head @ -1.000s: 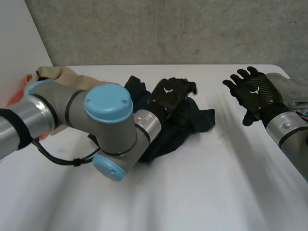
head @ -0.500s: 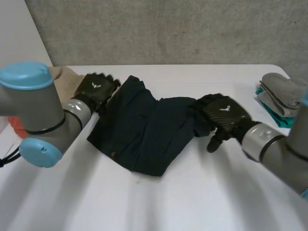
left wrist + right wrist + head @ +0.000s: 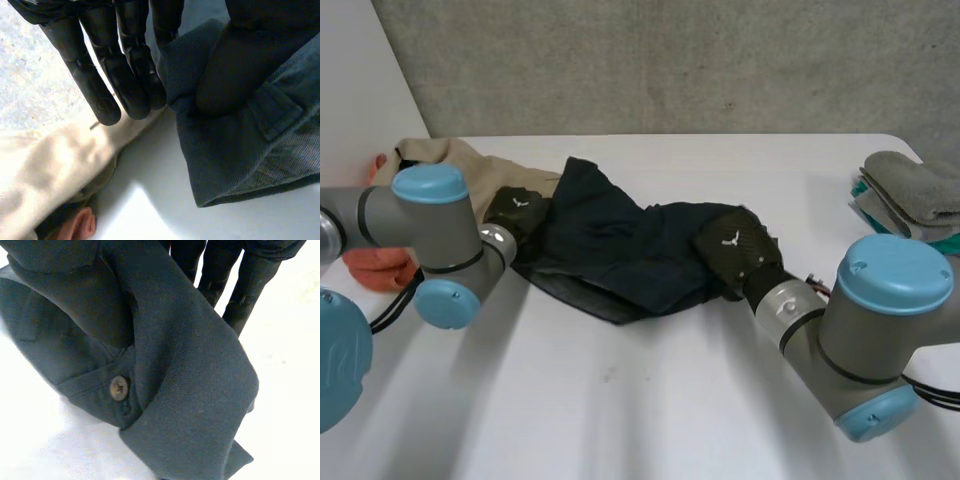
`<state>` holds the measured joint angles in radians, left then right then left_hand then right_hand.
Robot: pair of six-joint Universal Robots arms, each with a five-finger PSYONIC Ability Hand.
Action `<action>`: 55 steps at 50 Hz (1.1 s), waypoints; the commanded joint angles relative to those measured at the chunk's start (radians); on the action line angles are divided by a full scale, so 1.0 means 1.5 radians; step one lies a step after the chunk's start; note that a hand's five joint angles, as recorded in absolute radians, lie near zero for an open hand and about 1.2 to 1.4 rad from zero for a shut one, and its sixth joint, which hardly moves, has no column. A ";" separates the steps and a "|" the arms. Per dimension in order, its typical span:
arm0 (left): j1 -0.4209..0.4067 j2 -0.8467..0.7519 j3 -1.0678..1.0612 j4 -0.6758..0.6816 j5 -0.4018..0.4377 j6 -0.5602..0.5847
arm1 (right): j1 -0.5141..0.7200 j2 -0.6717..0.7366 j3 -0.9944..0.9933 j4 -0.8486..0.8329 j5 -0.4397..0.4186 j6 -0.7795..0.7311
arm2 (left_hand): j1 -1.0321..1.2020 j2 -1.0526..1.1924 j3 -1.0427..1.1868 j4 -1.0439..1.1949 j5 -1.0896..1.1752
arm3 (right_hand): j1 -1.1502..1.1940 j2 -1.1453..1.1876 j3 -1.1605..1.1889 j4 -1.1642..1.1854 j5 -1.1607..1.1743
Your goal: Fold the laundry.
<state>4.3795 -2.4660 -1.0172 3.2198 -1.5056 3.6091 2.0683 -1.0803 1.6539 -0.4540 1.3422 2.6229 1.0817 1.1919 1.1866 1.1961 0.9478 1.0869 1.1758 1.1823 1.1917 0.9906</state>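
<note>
A beige cloth (image 3: 450,160) lies at the back left of the white table (image 3: 650,410). An orange cloth (image 3: 378,268) lies next to it, by the left arm. Far to the right sits a pile of folded towels (image 3: 912,185), grey on top, well apart from both hands. The front of the table is bare, so there is lots of room there.

The dark blue garment (image 3: 620,250) lies bunched up across the middle of the table, between the two hands. Its left end is just beside the beige cloth.

The left hand (image 3: 515,212) is at that left end. Its thumb (image 3: 235,70) presses on the cloth and its straight fingers (image 3: 125,75) are on the other side of the edge — it is pinching the garment.

The right hand (image 3: 732,248) is at the right end, where a small button (image 3: 119,388) shows. Cloth hangs down beside it — I cannot tell if this hand is holding on.
</note>
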 commanded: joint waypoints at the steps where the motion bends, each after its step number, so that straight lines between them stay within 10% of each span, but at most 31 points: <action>1: -0.035 0.145 -0.084 -0.040 -0.032 -0.012 | -0.036 -0.043 -0.051 0.009 -0.002 -0.001 | 0.210 0.136 0.140 0.133 0.183 | 0.206 0.147 0.143 0.136 0.154; 11: -0.182 0.387 -0.239 -0.045 -0.102 -0.305 | -0.115 0.077 -0.371 0.071 -0.021 -0.113 | 0.210 0.136 0.140 0.133 0.183 | 0.206 0.147 0.143 0.136 0.154; 24: -0.408 0.201 -0.184 0.099 -0.193 -0.405 | -0.117 0.233 -0.390 -0.119 -0.180 -0.043 | 0.059 -0.015 -0.011 -0.017 0.032 | 0.206 0.147 0.143 0.136 0.154; 27: -0.410 0.191 -0.171 0.096 -0.190 -0.402 | -0.122 0.236 -0.386 -0.118 -0.177 -0.043 | -0.255 -0.329 -0.325 -0.332 -0.282 | 0.047 -0.012 -0.016 -0.023 -0.005; 32: -0.412 0.204 -0.173 0.064 -0.196 -0.396 | -0.178 0.198 -0.363 -0.103 -0.108 -0.042 | -0.365 -0.439 -0.435 -0.442 -0.392 | -0.608 -0.668 -0.672 -0.678 -0.660; 47: -0.332 0.401 -0.237 -0.138 -0.189 -0.378 | -0.207 -0.052 -0.272 0.173 0.035 -0.037 | -0.508 -0.582 -0.578 -0.585 -0.535 | -0.608 -0.668 -0.672 -0.678 -0.660; 55: -0.216 0.399 -0.274 -0.130 -0.171 -0.212 | -0.174 -0.176 -0.169 0.414 0.109 0.036 | -0.514 -0.588 -0.584 -0.590 -0.541 | -0.608 -0.668 -0.672 -0.678 -0.660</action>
<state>3.9404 -1.8525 -1.3965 3.0057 -1.7866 3.1222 1.7656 -1.2423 1.3004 -0.0468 1.4552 2.5927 0.3272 0.3175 0.3228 0.3158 0.1270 0.2185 0.2073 0.2037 0.2032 0.0457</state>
